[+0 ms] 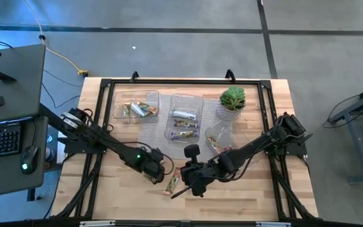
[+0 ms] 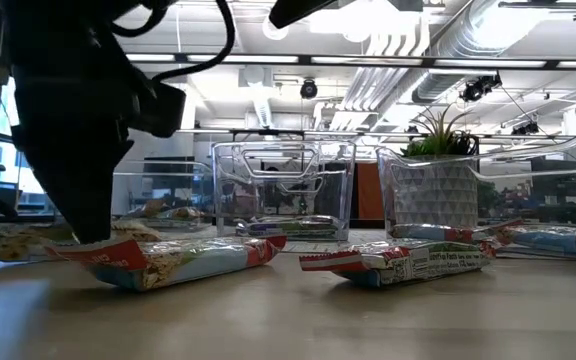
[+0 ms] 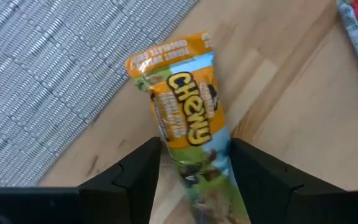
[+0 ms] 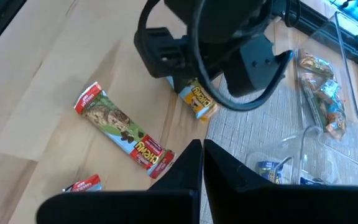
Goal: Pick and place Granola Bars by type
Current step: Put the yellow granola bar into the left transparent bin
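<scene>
Granola Bars: left wrist view reads "Chewy" on the orange bar (image 3: 188,121) lying between open left gripper (image 3: 194,171) jaws. Right gripper (image 4: 201,163) jaws closed, holding nothing.

text: "Chewy" | on: orange granola bar (image 3: 188,121) wrapper | other print: unreadable

**Two dark arms, cabled and lit**

Both arms are matte black with boxy joint housings. The left arm (image 1: 109,146) carries a small green light near its wrist and a looping black cable. The right arm (image 1: 257,146) has a rounded black knob beside its end effector (image 1: 194,183), whose flat, angular fingers are black.
</scene>
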{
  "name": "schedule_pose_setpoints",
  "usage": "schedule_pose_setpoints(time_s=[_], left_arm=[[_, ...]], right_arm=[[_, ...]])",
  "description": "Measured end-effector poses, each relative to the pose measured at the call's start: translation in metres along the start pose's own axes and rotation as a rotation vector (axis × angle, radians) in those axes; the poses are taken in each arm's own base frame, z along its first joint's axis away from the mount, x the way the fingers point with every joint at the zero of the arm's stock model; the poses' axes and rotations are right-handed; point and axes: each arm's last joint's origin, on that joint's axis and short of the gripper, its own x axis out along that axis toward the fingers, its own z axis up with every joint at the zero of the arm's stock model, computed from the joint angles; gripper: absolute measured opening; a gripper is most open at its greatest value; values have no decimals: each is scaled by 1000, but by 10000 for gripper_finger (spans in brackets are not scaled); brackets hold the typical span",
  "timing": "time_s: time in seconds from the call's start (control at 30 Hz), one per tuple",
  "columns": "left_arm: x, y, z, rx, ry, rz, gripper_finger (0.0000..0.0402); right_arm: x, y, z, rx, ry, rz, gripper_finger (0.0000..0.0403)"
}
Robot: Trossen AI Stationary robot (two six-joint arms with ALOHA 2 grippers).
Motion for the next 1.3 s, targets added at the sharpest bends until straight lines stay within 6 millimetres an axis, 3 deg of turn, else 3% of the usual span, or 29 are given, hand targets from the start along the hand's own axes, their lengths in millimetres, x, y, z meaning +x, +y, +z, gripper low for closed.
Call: schedule_pose_setpoints(time_s=[0.13,0.4,0.73,0.93,1.13,1.3], left_arm=[[9,-1,-1,10,7,31,189],[8,0,-1,4,-28,46,187],[9,1,-1,16,-32,56,113],[9,1,-1,42,-30,54,101],[-5,7,0,52,-38,63,100],[-40,24,4,82,-114,131,100]], right_arm=[[0,0,2,7,-14,0,0],[0,0,5,21,-44,1,0],[0,0,5,24,-49,5,0],[1,-1,5,29,-48,82,0],[7,-10,5,53,-45,289,0],[9,-16,5,66,-48,317,0]])
